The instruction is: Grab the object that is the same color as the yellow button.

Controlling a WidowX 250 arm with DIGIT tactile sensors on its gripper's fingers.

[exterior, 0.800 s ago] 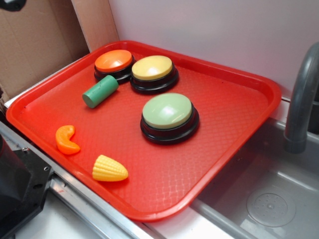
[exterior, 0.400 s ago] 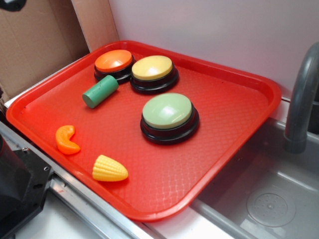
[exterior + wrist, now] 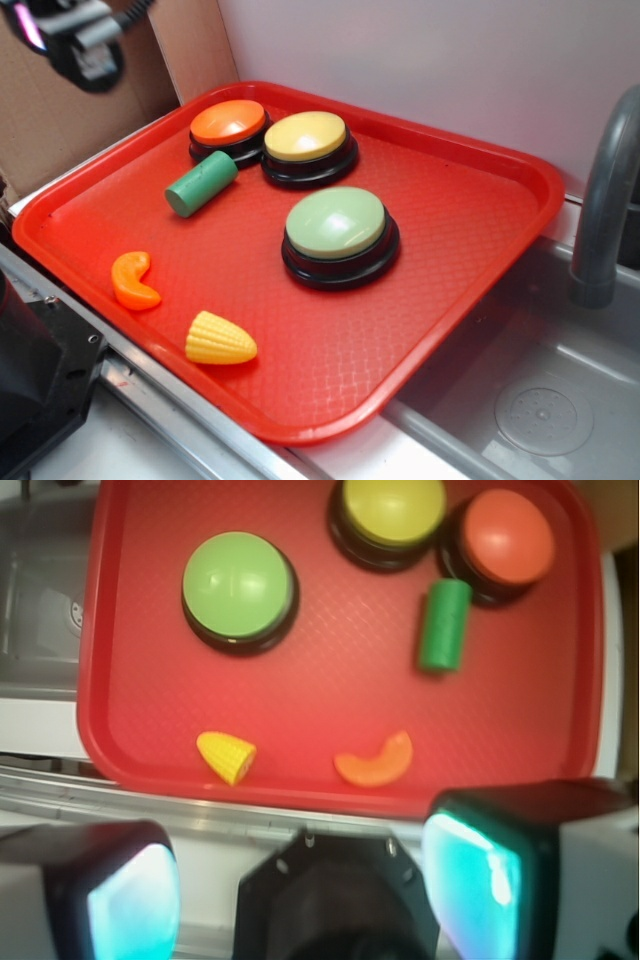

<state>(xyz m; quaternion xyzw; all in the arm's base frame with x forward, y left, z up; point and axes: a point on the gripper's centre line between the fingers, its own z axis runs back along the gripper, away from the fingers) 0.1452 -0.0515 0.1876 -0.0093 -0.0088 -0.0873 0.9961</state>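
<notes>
I see the yellow corn cob lying free near the front edge of the red tray, with the orange curved piece close beside it. The yellow button stands at the back, touching the orange button. My gripper is released, its fingers spread, high above the counter.

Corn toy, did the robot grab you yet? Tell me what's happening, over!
Gripper open, high above the tray's near edge. Corn untouched, lying near the front rim. Nothing blocking it; orange piece sits apart beside it.
</notes>
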